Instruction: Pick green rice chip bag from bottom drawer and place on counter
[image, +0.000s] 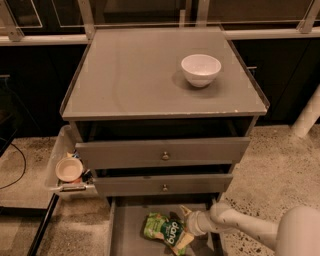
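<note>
Camera view: finds the green rice chip bag (164, 231) flat in the bottom drawer (127, 232), long axis slanting upper left to lower right, the tool (184, 226) spread open at its right end, clasping nothing, beneath a grey table (135, 80) bearing a white bowl (200, 69), on speckled flooring (280, 165).

A speckled stone floor (280, 165) surrounds a grey drawer cabinet (200, 150) in dim, warm light, with dark panels (35, 90) and a pale rail (40, 39) behind. A clear side bin (52, 167) on the cabinet's left holds a small bowl (69, 169). The gripper (186, 227) sits low at the cabinet's foot.
</note>
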